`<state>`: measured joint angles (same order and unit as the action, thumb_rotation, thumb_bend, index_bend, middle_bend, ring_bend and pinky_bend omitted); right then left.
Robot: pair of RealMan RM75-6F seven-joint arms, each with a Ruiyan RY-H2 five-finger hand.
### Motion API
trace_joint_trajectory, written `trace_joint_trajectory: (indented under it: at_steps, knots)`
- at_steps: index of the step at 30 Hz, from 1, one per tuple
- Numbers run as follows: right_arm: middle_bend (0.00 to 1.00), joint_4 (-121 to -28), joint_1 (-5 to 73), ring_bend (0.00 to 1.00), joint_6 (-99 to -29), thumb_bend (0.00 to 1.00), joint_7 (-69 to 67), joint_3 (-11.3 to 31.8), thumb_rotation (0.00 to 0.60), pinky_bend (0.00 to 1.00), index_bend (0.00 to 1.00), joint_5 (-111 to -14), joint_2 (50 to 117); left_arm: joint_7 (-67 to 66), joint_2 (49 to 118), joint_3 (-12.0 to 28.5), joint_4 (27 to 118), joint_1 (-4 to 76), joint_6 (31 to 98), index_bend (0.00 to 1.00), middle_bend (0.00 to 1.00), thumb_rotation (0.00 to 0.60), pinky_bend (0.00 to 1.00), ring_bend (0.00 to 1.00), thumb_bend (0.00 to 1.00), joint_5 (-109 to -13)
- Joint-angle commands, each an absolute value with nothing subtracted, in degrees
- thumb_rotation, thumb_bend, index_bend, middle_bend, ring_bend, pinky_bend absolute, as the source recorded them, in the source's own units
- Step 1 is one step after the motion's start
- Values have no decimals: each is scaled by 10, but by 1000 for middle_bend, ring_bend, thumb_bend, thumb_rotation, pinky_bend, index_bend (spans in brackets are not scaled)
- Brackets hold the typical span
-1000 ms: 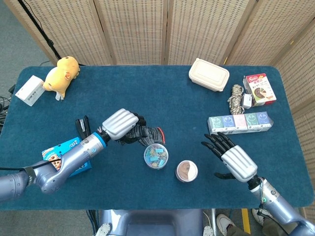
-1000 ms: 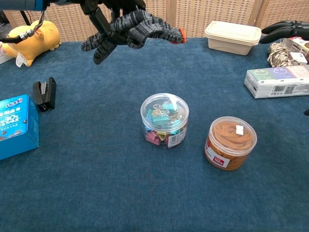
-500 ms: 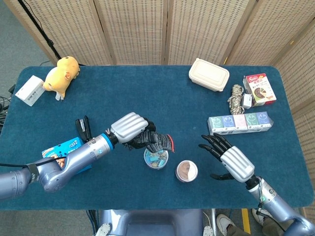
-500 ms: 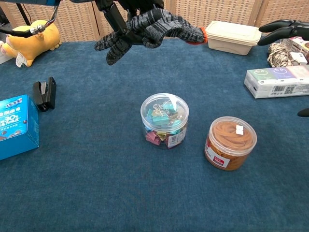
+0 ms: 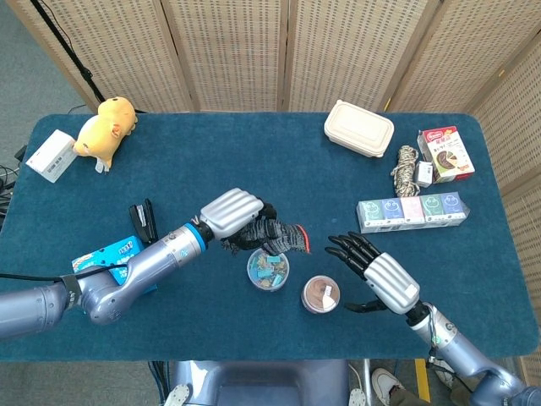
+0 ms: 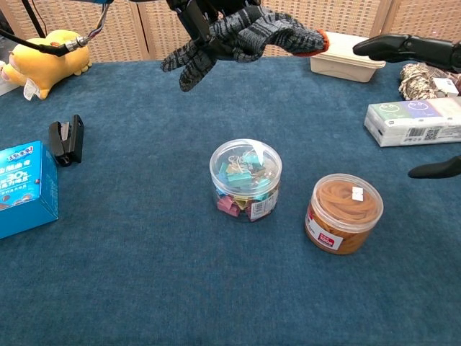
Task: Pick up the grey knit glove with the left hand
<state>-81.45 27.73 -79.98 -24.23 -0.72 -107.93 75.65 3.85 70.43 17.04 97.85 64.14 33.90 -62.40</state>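
My left hand [image 5: 232,213] grips the grey knit glove [image 5: 279,238] and holds it in the air above the table, over the clear tub of binder clips [image 5: 268,269]. In the chest view the glove [image 6: 245,36] hangs near the top of the frame, its fingers drooping left and its orange-edged cuff pointing right; only dark fingers of the left hand [image 6: 205,14] show above it. My right hand [image 5: 374,273] is open, fingers spread toward the glove, a short way to its right. Its fingertips [image 6: 392,47] enter the chest view at the right edge.
A tub of rubber bands [image 5: 320,293] stands beside the clip tub. A black stapler [image 5: 143,218] and a blue box [image 5: 114,262] lie left. A plush toy [image 5: 106,124], white box [image 5: 51,155], lunch box [image 5: 359,128], twine [image 5: 407,168], snack box [image 5: 446,153] and drink pack [image 5: 412,209] ring the blue table [image 5: 254,161].
My left hand has carried the glove to the right, from left of the clip tub to above it. My right hand has moved left toward the glove.
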Motion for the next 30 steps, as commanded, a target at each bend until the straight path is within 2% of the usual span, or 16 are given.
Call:
trace_joint_trajectory:
  at_steps: [1,30]
  knots:
    - [38,-812,285,0,-799,0,-243,-4,600,0,30,-1076,769,31,706,169,982,648,338,587,499,600,551,445,318,-610]
    - [58,-819,306,0,-825,0,-220,1,600,0,53,-1066,833,17,727,163,969,694,339,587,499,600,552,445,323,-511]
